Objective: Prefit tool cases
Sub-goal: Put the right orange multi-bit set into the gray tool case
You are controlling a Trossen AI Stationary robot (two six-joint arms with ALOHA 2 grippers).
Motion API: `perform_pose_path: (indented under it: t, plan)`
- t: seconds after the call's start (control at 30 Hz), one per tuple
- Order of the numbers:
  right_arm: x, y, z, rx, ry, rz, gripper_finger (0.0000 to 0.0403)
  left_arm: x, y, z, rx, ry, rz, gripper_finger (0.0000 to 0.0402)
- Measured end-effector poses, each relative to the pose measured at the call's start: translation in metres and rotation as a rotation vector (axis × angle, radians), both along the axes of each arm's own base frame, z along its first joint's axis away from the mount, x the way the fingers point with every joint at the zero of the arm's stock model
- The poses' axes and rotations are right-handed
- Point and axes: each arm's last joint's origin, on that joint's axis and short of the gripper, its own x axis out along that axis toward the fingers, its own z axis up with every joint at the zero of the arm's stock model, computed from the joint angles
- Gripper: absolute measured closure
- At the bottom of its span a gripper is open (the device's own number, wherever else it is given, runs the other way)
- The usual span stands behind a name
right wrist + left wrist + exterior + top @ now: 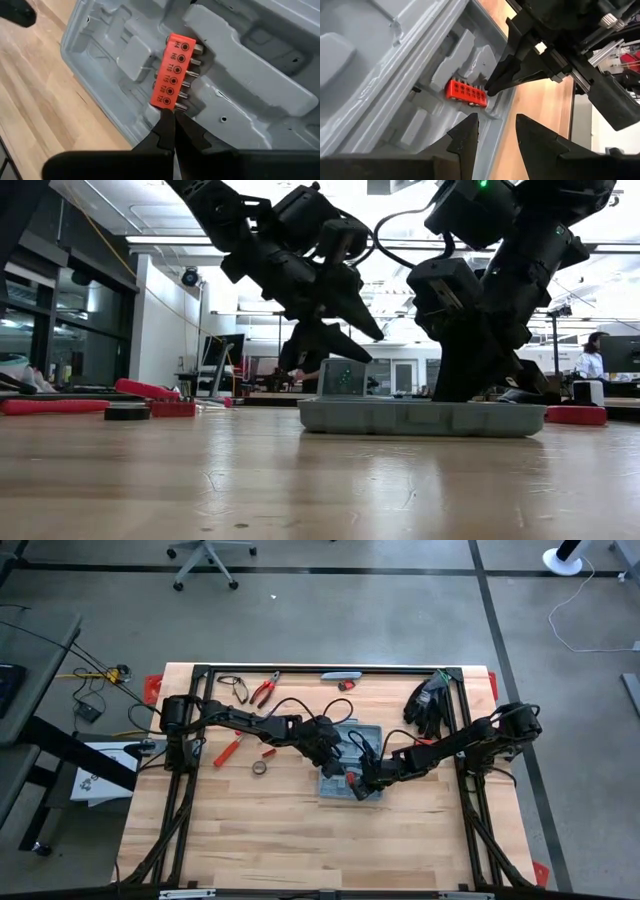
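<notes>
Tool case, grey-blue and lying open, sits near the middle of your wooden counter, much of it buried under both arms in the overhead view. Your right claw is clenched, its tips pressed against the end of an orange bit holder seated in the moulded grey tray. Your left claw hovers just above the same tray with its fingers parted and nothing between them. The bit sizes printed on the holder are clear enough to read in the right wrist view. Red-handled pliers, a tape roll and black gloves lie apart on the counter; the low view cuts off both arms at the top.
</notes>
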Motion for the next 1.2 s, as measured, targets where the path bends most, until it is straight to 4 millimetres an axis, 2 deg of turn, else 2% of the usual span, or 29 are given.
perform_pose_path:
  t: [0.4, 0.5, 0.7, 0.83, 1.2]
  plan:
    - [0.000, 0.000, 0.000, 0.001, 0.002, 0.010, 0.0403, 0.000, -0.002, 0.000, -0.008, 0.004, 0.004, 0.0278]
    - [0.000, 0.000, 0.000, -0.001, 0.002, 0.013, 0.0403, 0.003, -0.004, -0.006, -0.049, 0.006, 0.004, 0.0278]
    - [0.000, 0.000, 0.000, -0.001, 0.003, 0.013, 0.0403, 0.011, -0.007, -0.029, -0.128, 0.040, 0.038, 0.0274]
    - [0.000, 0.000, 0.000, 0.002, 0.003, 0.015, 0.0403, 0.011, -0.002, -0.036, -0.126, 0.070, 0.104, 0.0259]
    - [0.000, 0.000, -0.001, -0.002, 0.003, 0.021, 0.0403, 0.014, -0.002, -0.035, -0.095, 0.043, 0.159, 0.0213]
